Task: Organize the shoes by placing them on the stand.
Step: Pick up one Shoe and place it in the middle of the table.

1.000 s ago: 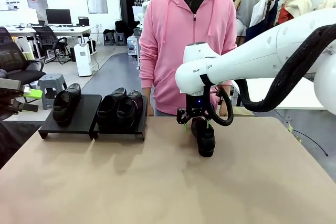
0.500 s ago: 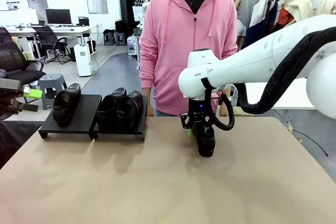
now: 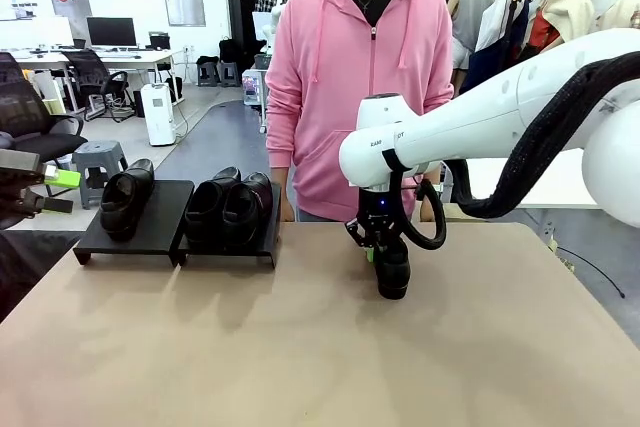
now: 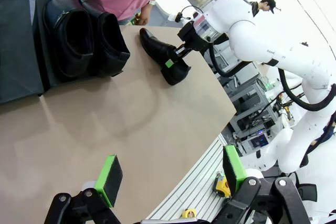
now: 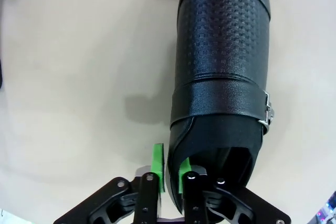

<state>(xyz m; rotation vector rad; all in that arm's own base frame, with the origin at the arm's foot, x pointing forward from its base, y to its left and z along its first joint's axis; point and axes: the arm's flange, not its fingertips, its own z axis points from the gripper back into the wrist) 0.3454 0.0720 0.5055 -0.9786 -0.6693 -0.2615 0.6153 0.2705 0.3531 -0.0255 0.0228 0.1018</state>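
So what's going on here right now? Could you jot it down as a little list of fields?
Loose shoe: one black loafer on the table, in front of the person
Right gripper: jaws shut on that loafer's side wall
Left gripper: jaws wide open, holding nothing
Stand: left platform has one shoe, right platform has a pair
Free spot: beside the single shoe
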